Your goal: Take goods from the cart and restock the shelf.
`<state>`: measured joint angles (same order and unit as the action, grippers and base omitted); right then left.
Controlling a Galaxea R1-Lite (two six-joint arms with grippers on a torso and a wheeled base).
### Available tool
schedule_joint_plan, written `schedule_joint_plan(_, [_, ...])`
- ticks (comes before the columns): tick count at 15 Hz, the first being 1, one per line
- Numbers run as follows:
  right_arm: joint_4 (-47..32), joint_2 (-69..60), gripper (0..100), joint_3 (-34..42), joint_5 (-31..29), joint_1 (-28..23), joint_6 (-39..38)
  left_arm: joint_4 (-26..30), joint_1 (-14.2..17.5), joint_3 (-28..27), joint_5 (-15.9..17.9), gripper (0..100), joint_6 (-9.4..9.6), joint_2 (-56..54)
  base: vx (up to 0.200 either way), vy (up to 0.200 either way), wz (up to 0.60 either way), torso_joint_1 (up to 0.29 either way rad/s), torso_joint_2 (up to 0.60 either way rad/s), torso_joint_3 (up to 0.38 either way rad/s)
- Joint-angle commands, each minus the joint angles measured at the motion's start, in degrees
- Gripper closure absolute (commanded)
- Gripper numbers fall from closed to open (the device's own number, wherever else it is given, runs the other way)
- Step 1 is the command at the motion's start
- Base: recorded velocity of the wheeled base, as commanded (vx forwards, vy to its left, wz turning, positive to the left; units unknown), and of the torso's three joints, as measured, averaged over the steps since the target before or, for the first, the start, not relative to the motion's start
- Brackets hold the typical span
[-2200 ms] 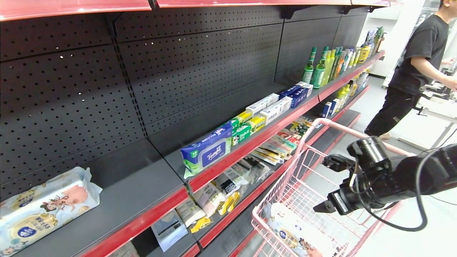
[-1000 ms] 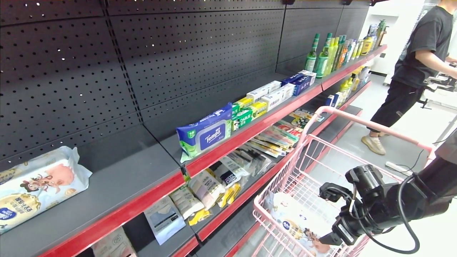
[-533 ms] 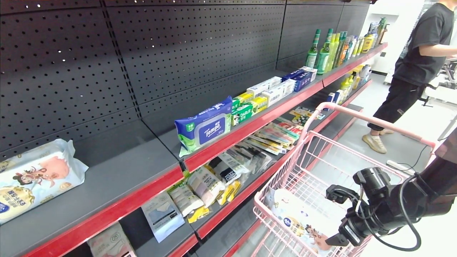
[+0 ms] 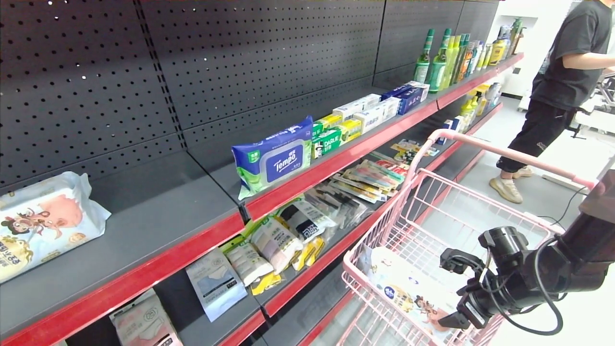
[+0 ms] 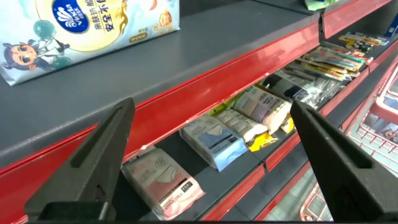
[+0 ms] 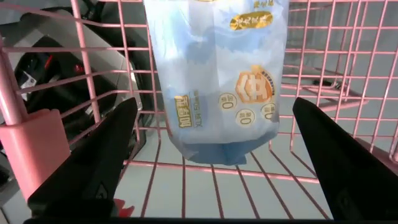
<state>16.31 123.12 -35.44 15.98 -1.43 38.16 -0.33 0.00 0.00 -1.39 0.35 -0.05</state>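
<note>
Right gripper (image 4: 448,320) has dropped to lower right of frame, low at the cart (image 4: 353,284), jaws wide apart just short of the wipes pack (image 4: 408,293) lying inside (camera shifted too), so a grasp looks next.

The right claw (image 6: 212,107) hangs open over the inside of the pink wire cart (image 6: 7,93). Its 2 dark fingers (image 6: 93,168) are spread wide, 1 at each side of the frame. Between them, and touching neither, lies a pale blue soft pack (image 6: 214,74) printed with an orange round badge, a gold oval label and small blue lettering. The pack rests on the cart's mesh, and its crimped end seam points toward the claw. A solid pink corner piece (image 6: 31,146) sits just beside one finger, where a thick post meets the basket's thinner wires. Through the mesh shows pale grey floor (image 6: 186,199) — smooth and plain.
</note>
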Motion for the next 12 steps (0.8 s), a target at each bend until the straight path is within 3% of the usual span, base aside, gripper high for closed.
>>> schedule_joint_plan(1, [0.1,1.5,0,-0.7,1.7,0.3,-0.2,0.0,0.0,0.0,0.0,0,0.00,0.0,0.000,0.000,0.00,0.000,0.00,0.000])
schedule_joint_plan(12, [0.3,8.3,0,-5.5,6.1,1.3,-1.7,0.0,0.0,0.0,0.0,0,0.09,0.0,0.000,0.000,0.00,0.000,0.00,0.000])
